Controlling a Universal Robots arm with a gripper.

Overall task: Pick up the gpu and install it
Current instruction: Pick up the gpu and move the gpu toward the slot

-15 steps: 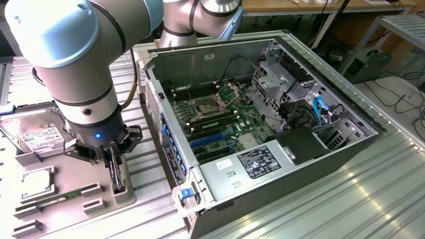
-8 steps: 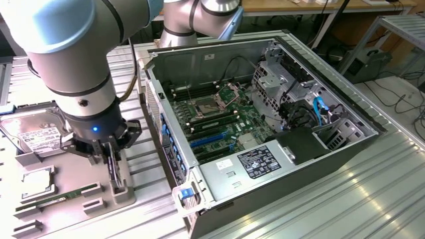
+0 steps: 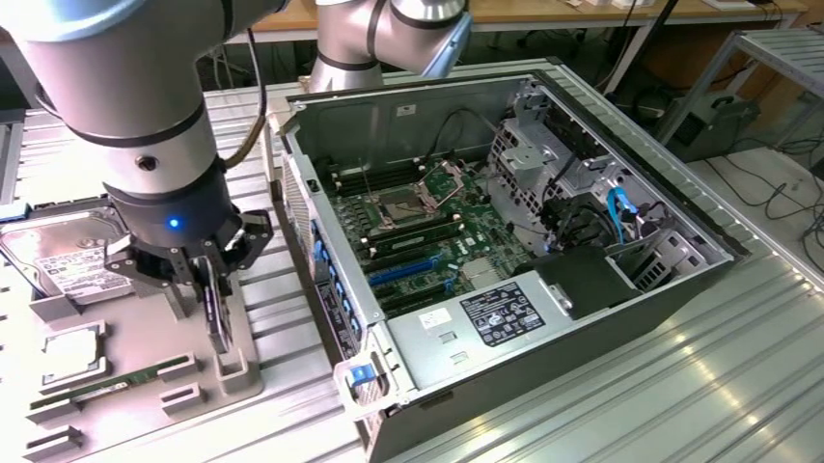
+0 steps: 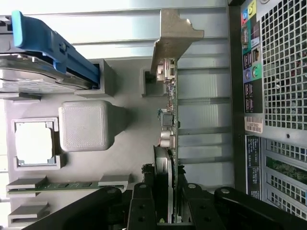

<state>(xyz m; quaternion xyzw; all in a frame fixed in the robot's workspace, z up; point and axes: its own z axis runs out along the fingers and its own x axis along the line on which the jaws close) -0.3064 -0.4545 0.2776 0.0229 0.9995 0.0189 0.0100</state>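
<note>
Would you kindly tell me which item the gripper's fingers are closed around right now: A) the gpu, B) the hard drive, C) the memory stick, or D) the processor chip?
A: the gripper clamps the gpu, which stands on edge over the grey holder tray.

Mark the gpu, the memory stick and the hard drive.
thin black gpu card with silvery bracket (image 4: pixel 167 117): wrist view, mid-board, on a component.
narrow green memory stick (image 3: pixel 116 381): exterior view, mid-length.
boxy silver hard drive with white label (image 3: pixel 62 262): exterior view, on the label.
</note>
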